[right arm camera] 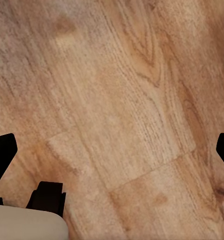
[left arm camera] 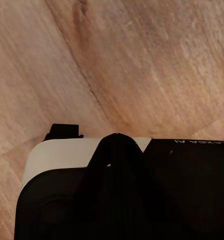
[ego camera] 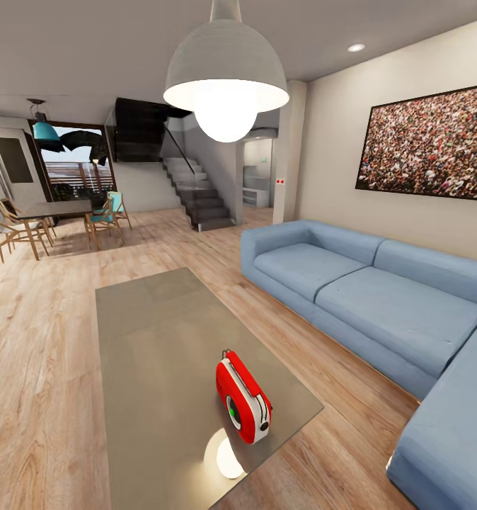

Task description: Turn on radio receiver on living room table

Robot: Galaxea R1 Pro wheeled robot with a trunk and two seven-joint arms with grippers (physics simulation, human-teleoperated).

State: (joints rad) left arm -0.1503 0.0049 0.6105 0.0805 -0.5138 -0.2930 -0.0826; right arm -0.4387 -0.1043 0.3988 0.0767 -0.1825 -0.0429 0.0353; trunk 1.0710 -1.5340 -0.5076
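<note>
Low in the head view, right of centre, the radio receiver (ego camera: 243, 397) stands upright on the table (ego camera: 161, 340), close to the table's lower right corner. It is glossy red with a white band running through its middle and a thin handle along its top, and its round dial with a green light faces the lower left of the frame. Just below it, the tabletop carries a bright round reflection of the pendant lamp (ego camera: 226, 78) (the lamp itself hangs at the top centre of the frame). The table's flat grey-beige top runs from the picture's middle down to the bottom edge, on the light wood floor (ego camera: 40, 368). A blue sectional sofa (ego camera: 380, 304) fills the right side, under a framed crowd picture (ego camera: 429, 142) on the beige wall. At the far upper left stand a dark dining table (ego camera: 54, 209) and wooden chairs, with a staircase (ego camera: 199, 195) behind the lamp.

The left wrist view shows dark robot parts over wood planks; whether the left gripper is open or closed cannot be told. In the right wrist view, the right gripper (right arm camera: 112, 150) hangs over bare floor with its two black fingertips (right arm camera: 1, 150) wide apart at the picture's opposite edges, holding nothing.
</note>
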